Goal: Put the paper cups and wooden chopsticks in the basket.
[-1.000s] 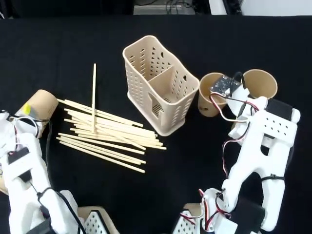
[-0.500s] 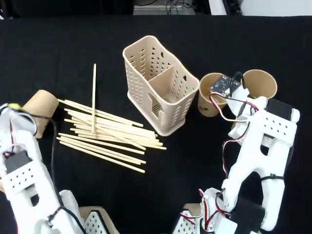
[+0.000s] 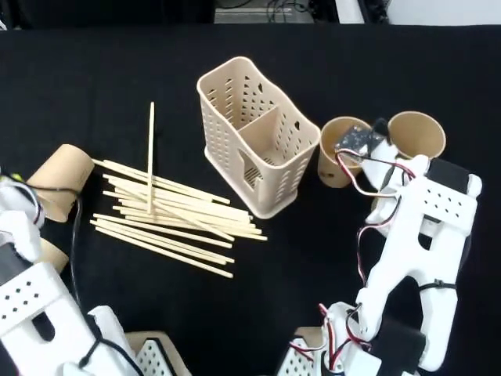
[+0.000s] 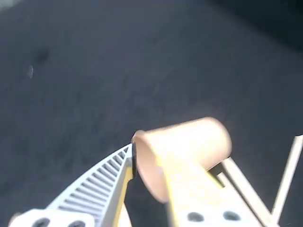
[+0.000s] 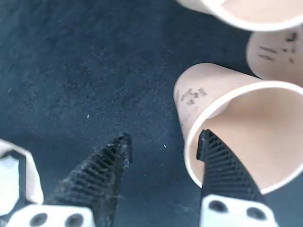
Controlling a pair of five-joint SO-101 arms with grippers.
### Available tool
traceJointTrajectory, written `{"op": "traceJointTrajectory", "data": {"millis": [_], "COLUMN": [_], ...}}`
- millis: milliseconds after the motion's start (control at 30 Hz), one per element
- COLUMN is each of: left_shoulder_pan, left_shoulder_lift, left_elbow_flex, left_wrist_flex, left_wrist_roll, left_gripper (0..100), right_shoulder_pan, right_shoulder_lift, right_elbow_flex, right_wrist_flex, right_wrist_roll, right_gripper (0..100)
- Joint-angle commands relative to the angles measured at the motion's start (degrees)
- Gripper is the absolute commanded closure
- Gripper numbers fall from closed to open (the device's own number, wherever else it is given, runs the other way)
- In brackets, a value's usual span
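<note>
- right hand is spread wide open and straddles the wall of the near cup. One finger sits over the cup's mouth, the other finger hangs outside over the bare desk. It's not squeezing anything.
- near cup is standing upright.
- just past that hand is the far cup, also upright. The gap between the two cups is hidden under the wrist. In the right wrist view the frame edge chops it, so I honestly can't tell if that's one cup or two back there.
- left hand is super blurry, so I can't tell if it's open or clamped. The sideways cup lies right at its tip, wide end toward the hand.
- there's a tan bit poking out from under the left arm, no idea what it is.
- beyond the sideways cup from the left hand, the chopsticks lie in a loose pile, with one stick crossing the rest. In the left wrist view a couple run off the edge.
- farthest from the left hand, past the pile, the basket stands upright. A divider splits it in two. It's just beside another upright cup, touching or not, can't say.
</note>
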Motion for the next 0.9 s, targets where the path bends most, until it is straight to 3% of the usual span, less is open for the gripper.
{"op": "traceJointTrajectory", "data": {"millis": [0, 100, 167, 300, 467, 567, 867], "left_shoulder_pan": [-1.19, -0.84, -0.92, -1.01, -1.27, -1.27, -1.36], "left_shoulder_lift": [-0.18, -0.35, -0.18, -0.18, -0.18, -0.79, -0.79], "left_elbow_flex": [10.15, 17.27, 18.59, 18.68, 19.12, 16.75, 8.04], "left_wrist_flex": [-10.64, -20.13, -21.98, -21.80, -21.27, -14.77, -0.09], "left_wrist_roll": [2.11, 2.46, 3.87, 5.63, 5.27, 5.19, 5.10], "left_gripper": [72, 74, 74, 74, 74, 74, 74], "right_shoulder_pan": [-0.18, -0.62, -0.62, -0.09, 3.87, 5.63, -0.53], "right_shoulder_lift": [-1.10, -1.10, -1.10, 1.10, 7.52, 9.71, -4.70], "right_elbow_flex": [-2.59, -2.59, -2.59, -1.98, -2.33, -2.95, -22.99], "right_wrist_flex": [1.14, 1.32, 1.41, -2.29, -12.40, -15.21, 14.33], "right_wrist_roll": [4.66, 4.66, 4.66, 4.66, 4.66, 4.66, 4.57], "right_gripper": [76.4, 76.4, 76.6, 78.3, 92.1, 98.8, 98.7]}}
